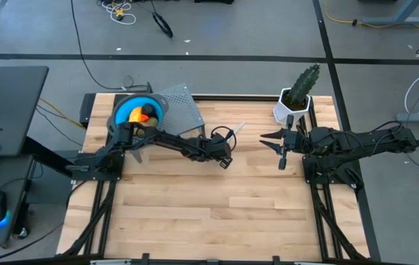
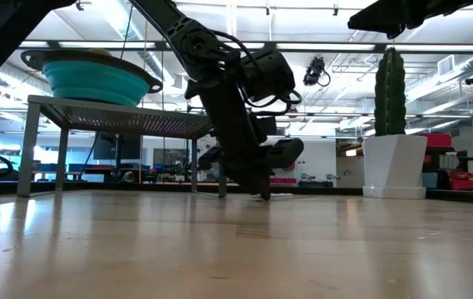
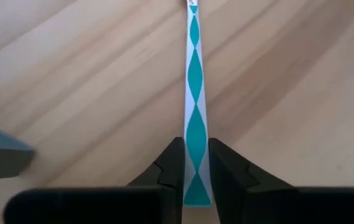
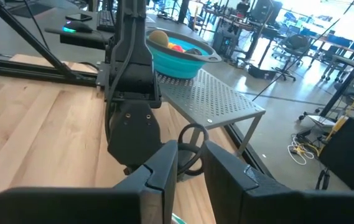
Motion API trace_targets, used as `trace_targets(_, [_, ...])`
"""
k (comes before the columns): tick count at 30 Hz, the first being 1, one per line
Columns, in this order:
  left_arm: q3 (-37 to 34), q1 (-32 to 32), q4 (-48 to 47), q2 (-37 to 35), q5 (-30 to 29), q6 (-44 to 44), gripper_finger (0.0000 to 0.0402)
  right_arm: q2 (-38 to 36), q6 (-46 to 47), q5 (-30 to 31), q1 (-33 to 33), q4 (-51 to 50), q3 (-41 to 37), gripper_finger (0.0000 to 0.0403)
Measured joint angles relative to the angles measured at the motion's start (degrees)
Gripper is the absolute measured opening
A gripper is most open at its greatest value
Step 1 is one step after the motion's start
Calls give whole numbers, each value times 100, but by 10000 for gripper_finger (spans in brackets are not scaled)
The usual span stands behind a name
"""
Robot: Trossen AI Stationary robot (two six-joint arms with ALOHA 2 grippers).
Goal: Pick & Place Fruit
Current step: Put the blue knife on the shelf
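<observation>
Fruit is all in the blue bowl, on the grey perforated stand at 11 o'clock of the table. From my right wrist I make out an olive oval, orange bits and a dark piece heaped inside. No fruit visible loose on the wood, so I judge the placing part done or nearly so.

My left gripper is down near table centre, just off 12. Fingers nearly closed, straddling the thin white stick with teal diamonds. The stick lies flat on the wood and runs away from my fingertips toward 1 o'clock. Pads sit at its edges; can't tell whether they actually pinch it. It isn't fruit, so this looks like clearing or a stray target, not a task pick. Low approach makes sense for something this flat.

My right gripper hovers at about 2 o'clock, just in front of the white pot with the cactus. Fingers a narrow gap apart, holding nothing, pointed toward the left arm. It's parked clear of the left arm's work area.
</observation>
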Motion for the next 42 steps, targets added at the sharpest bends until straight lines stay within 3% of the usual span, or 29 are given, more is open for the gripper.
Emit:
trace_targets(8, [253,-126,-53,-20,183,-2,76,1,-15,0,0,-3,0,85])
trace_targets(16, [1066,-412,-709,-112,57,235,57,-31,-90,116,0,-134,-2,85])
trace_targets(24, [2309,-674,-2349,-219,-1085,101,70,-307,-280,201,0,4,-7,85])
trace_targets(34, [2896,-698,-4109,-723,-2381,-1518,67,-646,-621,146,0,373,-7,85])
trace_targets(42, [2898,-673,-5239,-1062,-2644,-3178,64,-652,-1040,146,0,712,-7,85])
